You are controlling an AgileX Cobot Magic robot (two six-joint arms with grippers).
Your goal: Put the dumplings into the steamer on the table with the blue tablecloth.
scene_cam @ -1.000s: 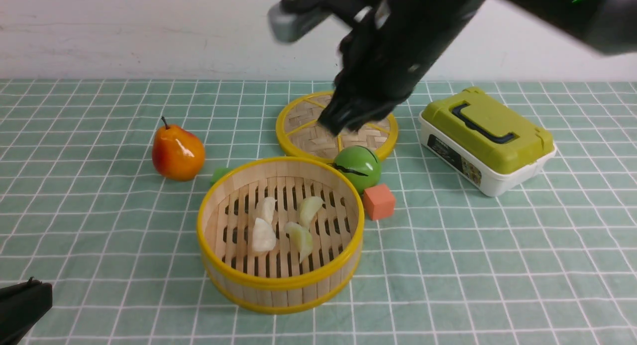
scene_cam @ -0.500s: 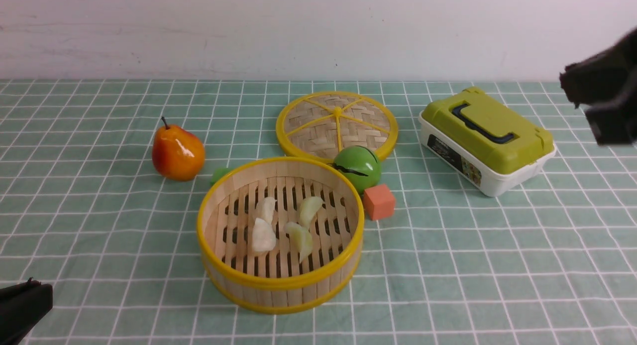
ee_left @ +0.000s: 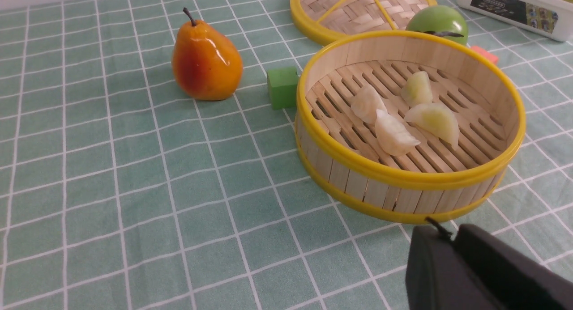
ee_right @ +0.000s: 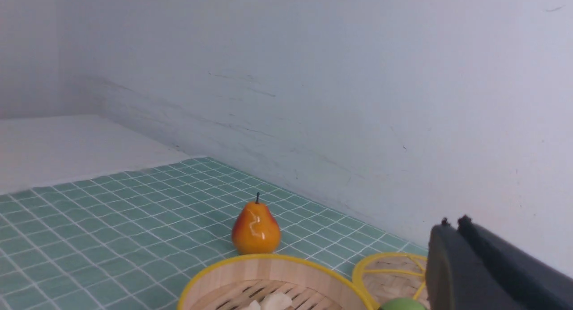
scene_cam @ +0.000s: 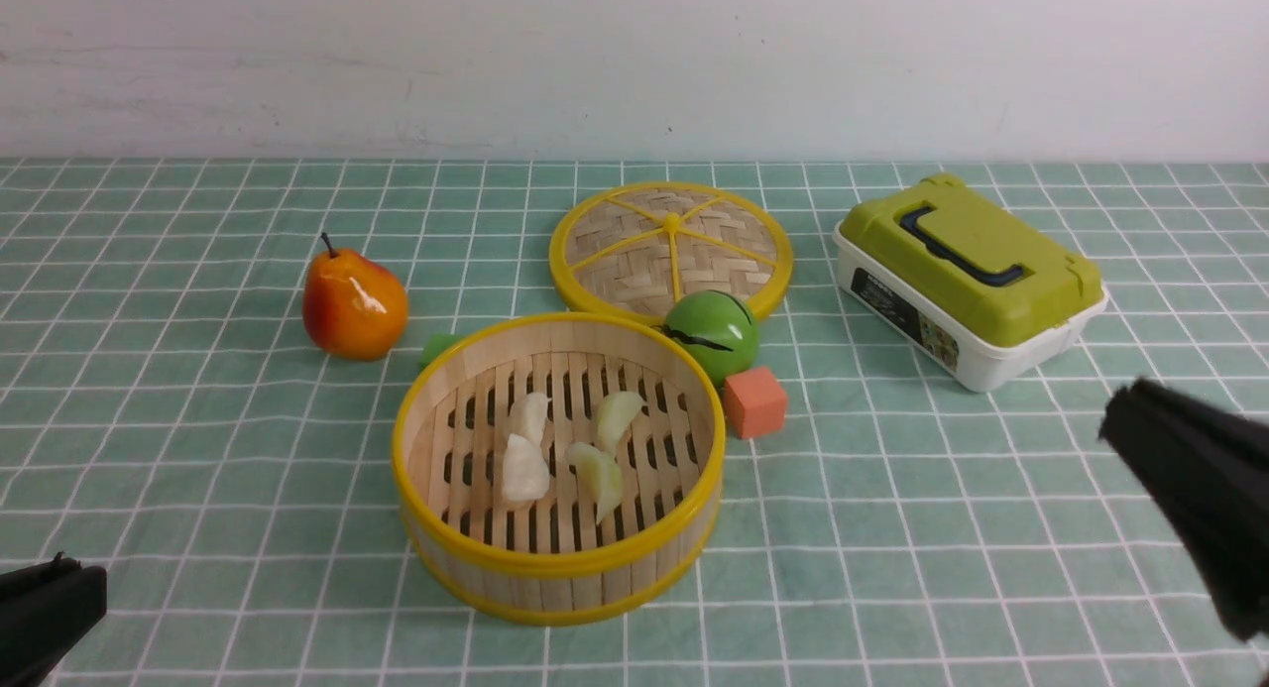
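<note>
The round bamboo steamer stands on the teal grid tablecloth in the front middle of the table. Several pale dumplings lie on its slatted floor, among them one at the left and one at the right. They also show in the left wrist view inside the steamer. My left gripper is shut and empty, high above the table at the front left; its tips are well clear of the steamer's wall. My right gripper is shut and empty at the right edge, apart from everything.
A flat woven lid with yellow spokes lies behind the steamer. A green apple, an orange cube and a green block sit close around it. A pear stands at the left, a green-lidded box at the right.
My right arm has swung from above the woven lid out to the right and down to the front right. The left gripper, steamer and dumplings have not moved.
</note>
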